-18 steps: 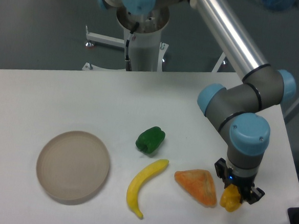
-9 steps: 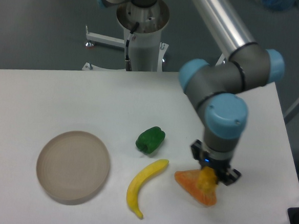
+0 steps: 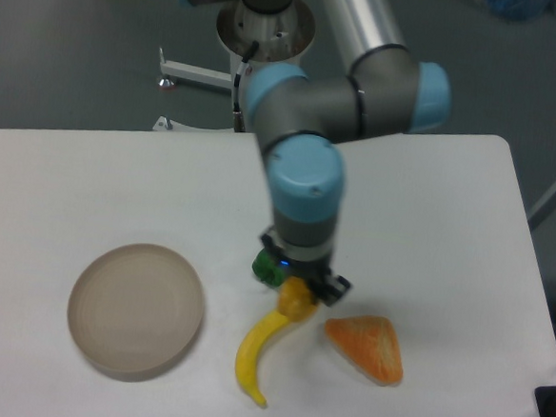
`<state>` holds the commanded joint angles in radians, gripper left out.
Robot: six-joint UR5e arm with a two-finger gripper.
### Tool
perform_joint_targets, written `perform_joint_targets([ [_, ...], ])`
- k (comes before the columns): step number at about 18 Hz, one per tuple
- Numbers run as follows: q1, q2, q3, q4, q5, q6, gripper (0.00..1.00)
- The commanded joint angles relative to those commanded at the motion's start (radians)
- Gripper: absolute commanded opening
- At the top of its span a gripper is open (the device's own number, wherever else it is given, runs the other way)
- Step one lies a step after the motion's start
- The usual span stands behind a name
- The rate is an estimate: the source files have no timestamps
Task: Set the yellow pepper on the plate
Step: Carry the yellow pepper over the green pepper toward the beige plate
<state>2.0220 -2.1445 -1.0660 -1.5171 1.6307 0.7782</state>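
Small, blocky, yellow-orange: the yellow pepper (image 3: 296, 298), clamped in the end effector (image 3: 297, 294) and carried clear of the bench (image 3: 89, 176). Only the lower, rounded part visible below the black fingers; stem hidden by the wrist. Hanging directly over the upper tip of the banana (image 3: 262, 347), which curves down and to the left on the white surface. Just behind the end effector, a sliver of the green pepper (image 3: 265, 269), mostly covered by the arm's grey and blue wrist. To the right, lying flat, the orange wedge (image 3: 368, 346), apart from the banana. Well to the left of the held pepper, the plate (image 3: 135, 309): round, beige-tan, low-rimmed, nothing on it. Pepper not yet over the plate.
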Motion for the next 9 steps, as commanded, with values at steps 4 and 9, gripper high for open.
perform_joint_targets([
  [4, -0.066, -0.015, -0.012, 0.008, -0.061, -0.181, 0.42],
  [9, -0.138, -0.07, -0.014, 0.017, -0.065, -0.304, 0.45],
])
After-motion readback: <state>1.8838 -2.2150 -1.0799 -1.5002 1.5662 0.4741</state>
